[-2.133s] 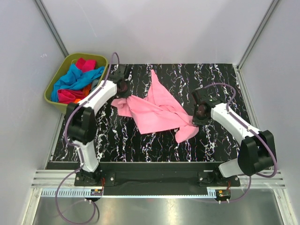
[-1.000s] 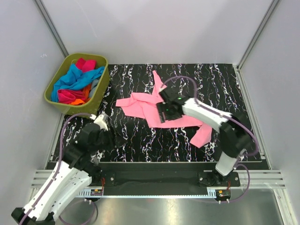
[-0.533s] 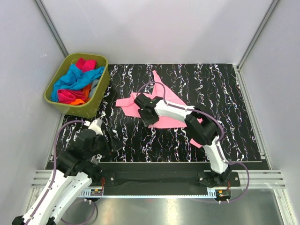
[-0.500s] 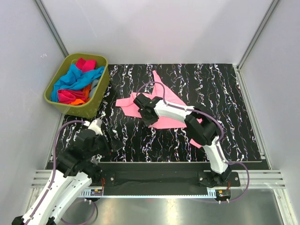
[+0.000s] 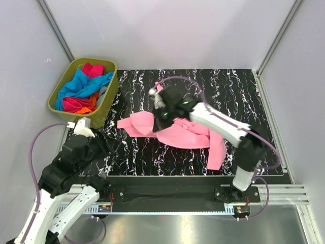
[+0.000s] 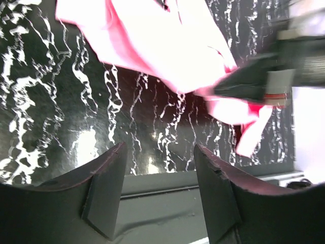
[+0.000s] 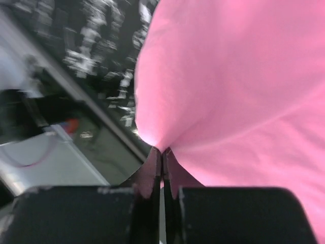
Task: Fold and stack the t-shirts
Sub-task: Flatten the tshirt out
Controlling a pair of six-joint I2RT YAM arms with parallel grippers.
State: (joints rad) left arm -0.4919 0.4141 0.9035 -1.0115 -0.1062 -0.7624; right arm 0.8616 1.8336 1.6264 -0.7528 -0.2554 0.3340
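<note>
On black marbled table (image 5: 244, 86), perhaps glossy: pink t-shirt (image 5: 180, 136).

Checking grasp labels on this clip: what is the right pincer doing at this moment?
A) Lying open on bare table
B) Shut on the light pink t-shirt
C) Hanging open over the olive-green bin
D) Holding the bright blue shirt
B: in the right wrist view the right pincer is pinched shut on a fold of the light pink t-shirt, with the cloth gathering at its tips.
</note>
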